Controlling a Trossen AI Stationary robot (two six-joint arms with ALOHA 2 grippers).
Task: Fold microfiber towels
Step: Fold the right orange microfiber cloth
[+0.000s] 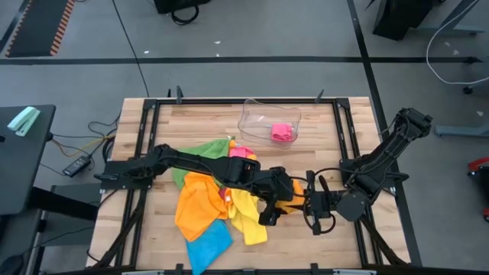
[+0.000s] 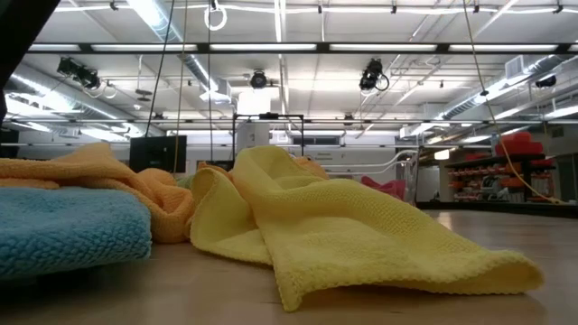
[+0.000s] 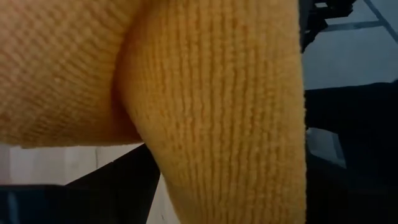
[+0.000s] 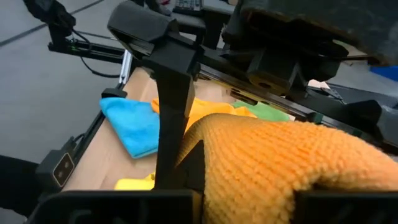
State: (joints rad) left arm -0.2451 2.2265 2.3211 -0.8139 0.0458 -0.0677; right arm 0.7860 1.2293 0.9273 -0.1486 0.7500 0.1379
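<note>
In the high view, the microfiber towels lie heaped at the centre of the wooden tabletop (image 1: 199, 122). Counted there: one green towel (image 1: 200, 150) at the heap's upper edge, one large orange towel (image 1: 200, 202) crumpled with its long axis running from upper right to lower left, one yellow towel (image 1: 248, 218) draped toward the bottom of the frame, one blue towel (image 1: 208, 243) at the lower left corner of the heap, and a pink towel (image 1: 243, 153) peeking out at the top. A second pink cloth (image 1: 283, 132) sits inside the one clear plastic tray (image 1: 256, 114) in the upper middle of the frame.

A second orange cloth (image 1: 289, 205) is stretched between the two grippers right of centre, its long axis roughly left to right. The left gripper (image 1: 269, 211) reaches across the heap, its fingers spread wide at that cloth's left end. The right gripper (image 1: 315, 205) has its fingers pressed together, pinching the cloth's right end.

The low view shows neither gripper, only the yellow towel's folded edge up close, with blue and orange at frame left. The left wrist view is filled almost wholly by ribbed orange fabric. The right wrist view shows that cloth bunched at its own fingers, with the left arm above it and blue, yellow and green towels beyond.
</note>
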